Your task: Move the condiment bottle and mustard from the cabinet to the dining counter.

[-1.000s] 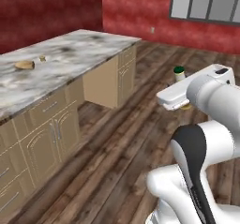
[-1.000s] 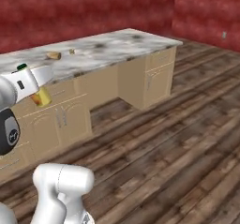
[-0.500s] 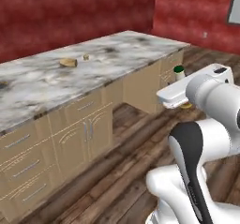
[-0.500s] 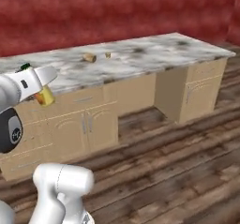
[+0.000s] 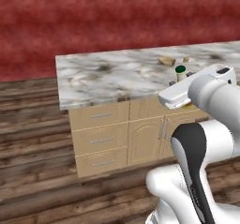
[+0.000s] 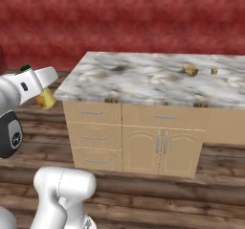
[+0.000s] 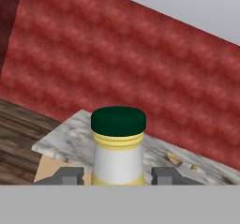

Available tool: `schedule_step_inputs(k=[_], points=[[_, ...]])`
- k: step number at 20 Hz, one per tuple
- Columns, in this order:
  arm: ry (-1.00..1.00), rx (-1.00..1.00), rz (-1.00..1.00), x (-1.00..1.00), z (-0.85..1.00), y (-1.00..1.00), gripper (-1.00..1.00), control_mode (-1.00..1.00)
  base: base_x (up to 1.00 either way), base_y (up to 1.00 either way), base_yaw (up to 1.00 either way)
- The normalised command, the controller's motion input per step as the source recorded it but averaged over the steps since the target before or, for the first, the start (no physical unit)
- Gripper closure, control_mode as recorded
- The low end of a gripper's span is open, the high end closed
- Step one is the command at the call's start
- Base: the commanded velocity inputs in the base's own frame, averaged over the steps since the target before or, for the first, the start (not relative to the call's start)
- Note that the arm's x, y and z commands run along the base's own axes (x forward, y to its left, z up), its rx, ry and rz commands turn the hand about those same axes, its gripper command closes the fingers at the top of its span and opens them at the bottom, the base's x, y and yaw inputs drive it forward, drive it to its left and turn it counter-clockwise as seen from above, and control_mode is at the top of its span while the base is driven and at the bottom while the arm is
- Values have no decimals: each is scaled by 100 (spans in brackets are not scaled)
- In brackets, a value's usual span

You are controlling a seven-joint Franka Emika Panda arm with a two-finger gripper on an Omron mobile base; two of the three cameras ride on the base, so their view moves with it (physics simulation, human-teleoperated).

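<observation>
My gripper (image 7: pixel 118 176) is shut on the mustard (image 7: pixel 118 148), a small yellow bottle with a pale label and a dark green cap, held upright between the two fingertips (image 7: pixel 70 175). From the left base camera the mustard's green cap (image 5: pixel 180 70) pokes up above the white hand of the gripper (image 5: pixel 182 81). On the right base camera its yellow body (image 6: pixel 46 99) hangs below the gripper (image 6: pixel 40 86). The dining counter (image 5: pixel 117 73), (image 6: pixel 143 77) is a long white marble top over tan drawers, straight ahead of the held bottle. The condiment bottle and the cabinet are out of view.
A small tan lump (image 6: pixel 190 69) and a smaller piece (image 6: pixel 214 71) lie on the marble towards its right. Tan drawers (image 6: pixel 91 137) and cupboard doors (image 6: pixel 160 149) front the counter. A red wall stands behind it, and dark wooden floor lies before it.
The whole picture has shifted as the base turned and drove. The counter now lies square ahead and nearer. The gripper still holds the mustard the same way.
</observation>
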Motion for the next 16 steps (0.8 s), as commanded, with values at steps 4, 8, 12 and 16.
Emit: schedule_step_inputs(k=[4, 8, 12, 16], points=[[0, 0, 0, 0, 0, 0, 100, 100, 40, 2, 5], [0, 0, 0, 0, 0, 0, 100, 100, 20, 0, 0], [0, 0, 0, 0, 0, 0, 100, 100, 19, -2, -6], [0, 0, 0, 0, 0, 0, 100, 100, 46, -4, -4]])
